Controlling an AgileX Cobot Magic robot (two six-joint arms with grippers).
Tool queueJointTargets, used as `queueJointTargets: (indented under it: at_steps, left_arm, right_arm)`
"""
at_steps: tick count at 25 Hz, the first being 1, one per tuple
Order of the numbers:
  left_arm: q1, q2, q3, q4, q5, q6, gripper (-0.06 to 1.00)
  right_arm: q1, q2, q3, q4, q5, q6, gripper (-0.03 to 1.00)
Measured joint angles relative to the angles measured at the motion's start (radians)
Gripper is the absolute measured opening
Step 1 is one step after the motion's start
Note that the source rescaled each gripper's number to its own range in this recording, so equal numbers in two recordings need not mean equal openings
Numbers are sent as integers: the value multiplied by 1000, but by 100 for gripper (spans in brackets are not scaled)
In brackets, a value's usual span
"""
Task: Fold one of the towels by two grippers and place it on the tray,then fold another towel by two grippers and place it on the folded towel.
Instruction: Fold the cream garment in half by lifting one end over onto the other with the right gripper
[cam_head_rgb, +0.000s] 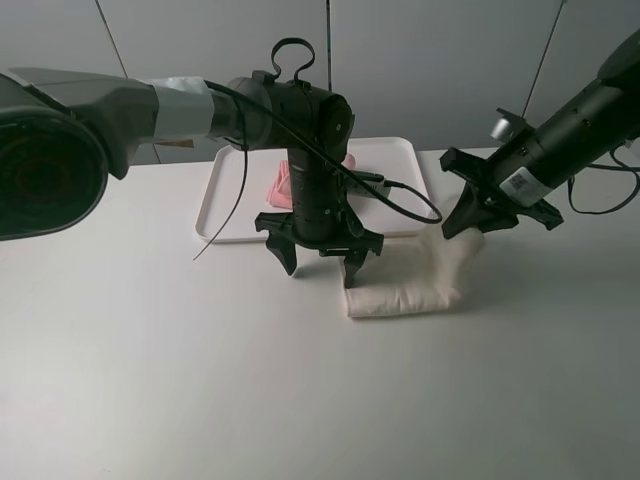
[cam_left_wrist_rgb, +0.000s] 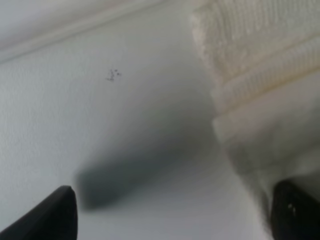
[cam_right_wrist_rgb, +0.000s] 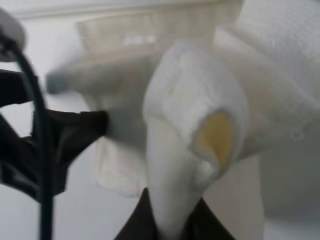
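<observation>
Pinching a corner of the cream towel (cam_head_rgb: 400, 295) in the right gripper (cam_head_rgb: 475, 228); holding the left gripper (cam_head_rgb: 320, 265) wide open, empty, over a white table (cam_head_rgb: 150, 380) before grey wall panels (cam_head_rgb: 420, 60).

No legible txt; white label (cam_head_rgb: 520, 183) on right arm (cam_head_rgb: 588, 112) too small to read.

Soft even light; cream towel (cam_right_wrist_rgb: 190, 100) blurred in wrist views.
</observation>
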Motion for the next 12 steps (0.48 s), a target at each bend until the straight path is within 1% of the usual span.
queueJointTargets:
  at_steps: [3,12]
  left_arm:
    - [0,0,0,2,0,5,100]
    - [0,0,0,2,0,9,100]
  right_arm:
    - [0,0,0,63,11,-20,7]
    - [0,0,4,94,15,-31,7]
